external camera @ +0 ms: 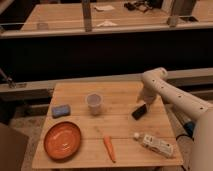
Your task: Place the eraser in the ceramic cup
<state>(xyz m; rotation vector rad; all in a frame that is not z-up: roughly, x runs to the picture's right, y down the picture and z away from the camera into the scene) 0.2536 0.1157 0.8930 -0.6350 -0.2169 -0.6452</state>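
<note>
The eraser [139, 111] is a small black oblong block lying on the wooden table [120, 92], right of centre. The ceramic cup [94, 103] is a pale handleless cup standing upright near the table's middle, left of the eraser. My gripper [145, 101] hangs from the white arm at the table's right side, just above and touching or nearly touching the eraser's upper end.
A blue pad [61, 110] lies at the left edge. An orange plate [62, 140] sits at the front left. An orange carrot [109, 148] lies at the front middle. A white bottle [154, 143] lies at the front right. A dark counter runs behind the table.
</note>
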